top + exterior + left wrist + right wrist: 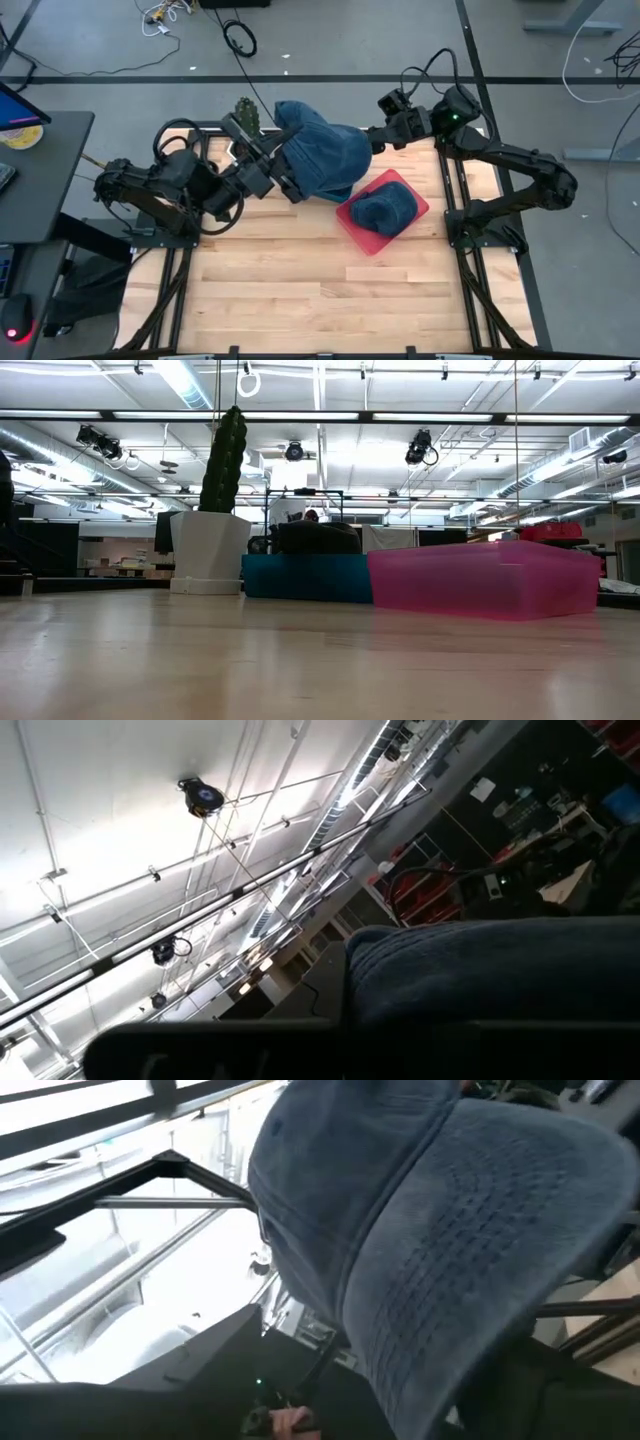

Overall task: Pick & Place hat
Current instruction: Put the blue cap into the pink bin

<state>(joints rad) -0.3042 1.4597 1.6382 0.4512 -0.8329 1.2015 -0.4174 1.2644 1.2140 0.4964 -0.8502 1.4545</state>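
- Hat (320, 160) hangs in the air at the table's twelve o'clock edge, at about ten o'clock from the pink bin (352, 228), which already holds another blue hat (385, 208).
- Your risk: the brim could slip from a thin pinch, or the hat could drop short onto the wood.
- Left gripper (285, 180) is clenched on the hat's nine o'clock side.
- Right gripper (375, 138) sits at its three o'clock edge; it does not grip yet.

left tool (290, 178): clamped, raised | right tool (372, 140): jaws apart, raised
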